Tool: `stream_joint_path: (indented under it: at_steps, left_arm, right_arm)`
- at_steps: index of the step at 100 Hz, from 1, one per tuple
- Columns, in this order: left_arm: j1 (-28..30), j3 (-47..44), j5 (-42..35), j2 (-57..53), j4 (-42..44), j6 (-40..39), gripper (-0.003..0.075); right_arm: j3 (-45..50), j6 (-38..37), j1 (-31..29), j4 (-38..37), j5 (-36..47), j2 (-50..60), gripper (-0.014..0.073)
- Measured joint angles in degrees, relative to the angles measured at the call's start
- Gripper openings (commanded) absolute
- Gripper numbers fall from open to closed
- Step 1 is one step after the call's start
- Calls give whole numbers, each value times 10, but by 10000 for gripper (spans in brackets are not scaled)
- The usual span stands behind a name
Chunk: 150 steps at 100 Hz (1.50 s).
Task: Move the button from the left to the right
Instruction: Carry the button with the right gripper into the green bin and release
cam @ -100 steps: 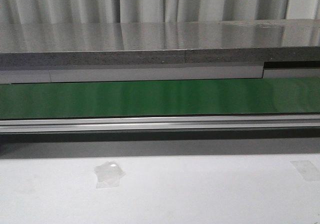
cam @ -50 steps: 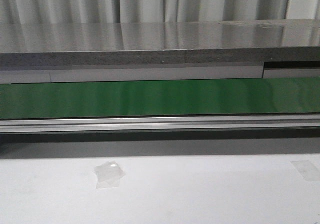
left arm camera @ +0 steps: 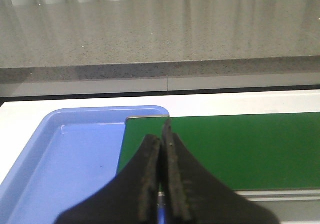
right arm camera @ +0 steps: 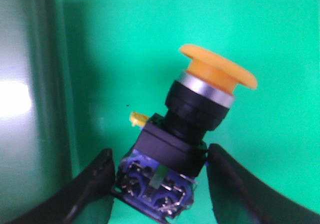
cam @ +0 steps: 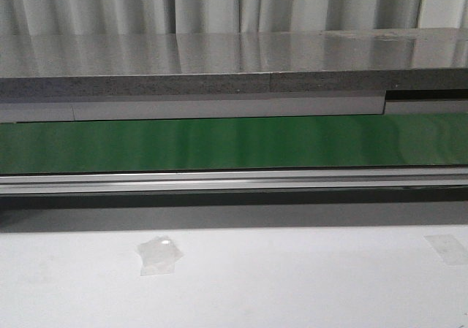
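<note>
In the right wrist view the button [right arm camera: 200, 109] has a yellow-orange mushroom cap, a silver ring, a black body and a blue contact block with metal terminals. It sits tilted between the fingers of my right gripper [right arm camera: 160, 156], which is shut on its lower body, over a bright green surface [right arm camera: 125, 44]. My left gripper [left arm camera: 162, 134] is shut with nothing in it, its black fingers pressed together above the line where a blue tray [left arm camera: 75, 159] meets the green belt [left arm camera: 240, 144]. The front view shows neither gripper nor the button.
The green conveyor belt [cam: 234, 142] runs across the front view behind a metal rail [cam: 234, 182]. A grey stone counter [cam: 234, 65] lies beyond it. Two pieces of clear tape [cam: 159, 255] are stuck to the white table in front.
</note>
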<state>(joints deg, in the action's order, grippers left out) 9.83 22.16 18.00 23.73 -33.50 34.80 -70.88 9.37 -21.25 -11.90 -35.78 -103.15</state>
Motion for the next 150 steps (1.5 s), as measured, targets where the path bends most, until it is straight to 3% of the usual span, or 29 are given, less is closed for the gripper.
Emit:
stream_joint_path:
  at_steps: [10, 46, 70, 118, 150]
  left_arm:
    - [0, 0, 0, 0, 0, 0, -20]
    - [0, 0, 0, 0, 0, 0, -20]
    - [0, 0, 0, 0, 0, 0, -20]
    - [0, 0, 0, 0, 0, 0, -20]
    - [0, 0, 0, 0, 0, 0, -20]
  right_arm:
    - [0, 0, 0, 0, 0, 0, 372]
    - [0, 0, 0, 4, 0, 0, 377]
    - [0, 0, 0, 4, 0, 0, 516]
    - [-12, 0, 0, 7, -4, 12, 517]
    - [-48, 0, 44, 104, 23, 84, 517]
